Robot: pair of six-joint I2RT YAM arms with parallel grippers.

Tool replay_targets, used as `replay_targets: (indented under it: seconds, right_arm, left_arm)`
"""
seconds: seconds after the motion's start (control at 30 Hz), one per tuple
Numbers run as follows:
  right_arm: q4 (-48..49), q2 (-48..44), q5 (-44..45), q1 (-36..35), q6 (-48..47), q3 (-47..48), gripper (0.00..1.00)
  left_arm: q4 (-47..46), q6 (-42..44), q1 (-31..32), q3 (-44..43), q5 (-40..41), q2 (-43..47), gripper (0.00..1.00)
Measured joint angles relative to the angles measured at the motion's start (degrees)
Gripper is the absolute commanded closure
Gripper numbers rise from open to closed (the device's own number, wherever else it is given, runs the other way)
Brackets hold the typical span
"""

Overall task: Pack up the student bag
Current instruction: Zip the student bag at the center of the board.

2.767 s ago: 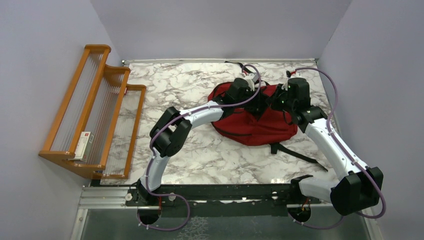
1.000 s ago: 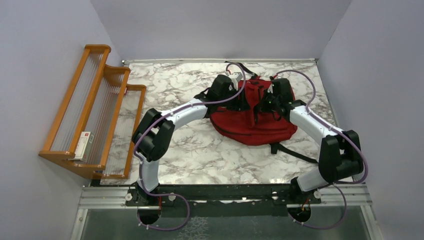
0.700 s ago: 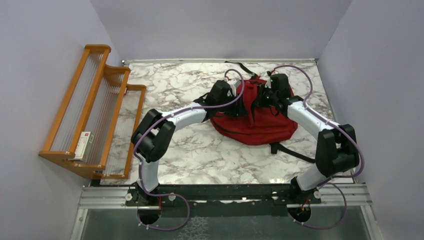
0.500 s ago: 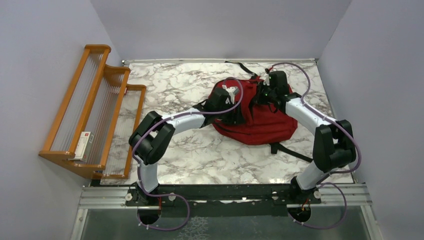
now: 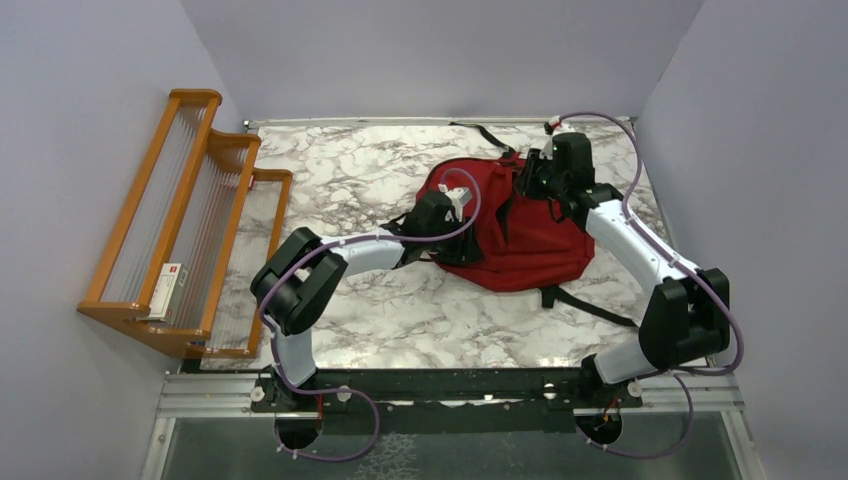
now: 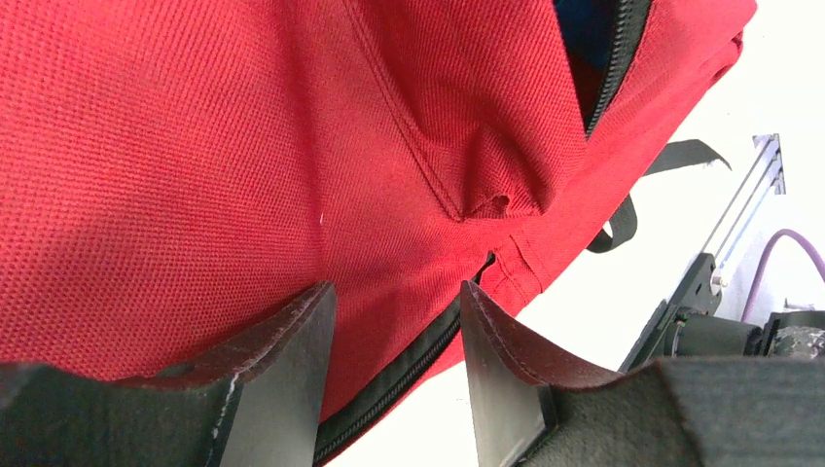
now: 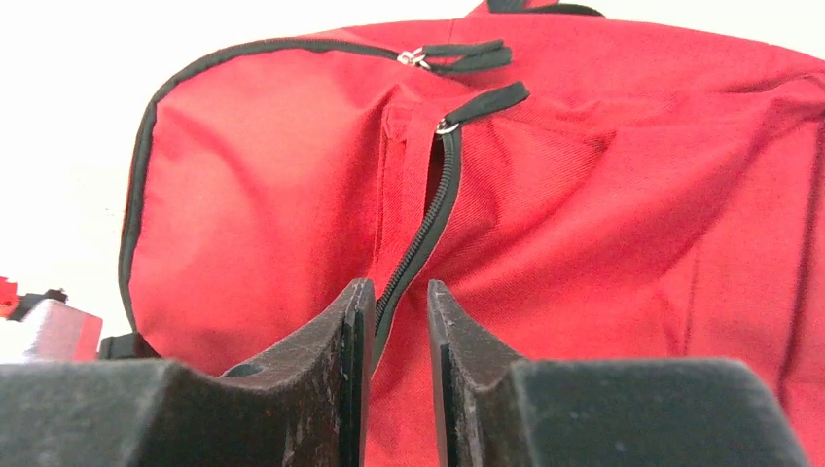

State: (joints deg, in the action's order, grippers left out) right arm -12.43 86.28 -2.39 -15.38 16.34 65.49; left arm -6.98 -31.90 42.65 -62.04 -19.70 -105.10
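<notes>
One red student bag [image 5: 530,238] lies centre-right on marble tabletop [image 5: 400,300]. Left jaws spread at its left side, gripping nothing; right jaws narrowly parted before black zipper [image 7: 429,220], upper right.

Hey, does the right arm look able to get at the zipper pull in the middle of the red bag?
Probably yes. The right claw is open, lined up with the zipper, and the zipper pull lies straight ahead on the student bag with nothing between.
</notes>
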Motion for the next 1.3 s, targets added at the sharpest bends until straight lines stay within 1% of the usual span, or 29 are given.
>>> replay_targets:
  seconds: [0.1,0.27,0.4,0.53,0.8,1.1,1.3]
  right_arm:
    - [-0.9,-2.1,1.7,0.0,-0.6,0.6,0.67]
    - [-1.4,-2.3,3.8,0.0,-1.4,3.1,0.65]
    - [-2.3,-0.2,5.6,0.0,-1.4,6.7,0.63]
    - [-2.9,3.9,7.6,0.0,0.4,10.3,0.63]
    - [-5.0,12.8,8.8,0.4,9.4,15.4,0.61]
    - [-5.3,14.3,8.2,3.7,20.3,15.3,0.56]
    - [-5.1,16.1,4.0,6.3,26.3,14.7,0.52]
  left_arm:
    - [-0.7,0.0,0.2,1.3,0.1,0.0,0.48]
    - [-1.5,-0.3,0.2,3.0,0.2,0.0,0.49]
    - [-1.8,-0.4,0.2,3.1,0.2,0.0,0.49]
    - [-1.9,-0.4,0.2,3.5,0.2,0.4,0.49]
    - [-1.9,-0.5,0.2,3.7,0.2,1.0,0.49]
    - [-1.9,-0.7,0.2,3.7,0.2,1.2,0.49]
    - [-1.9,-0.7,0.2,3.7,0.2,1.2,0.50]
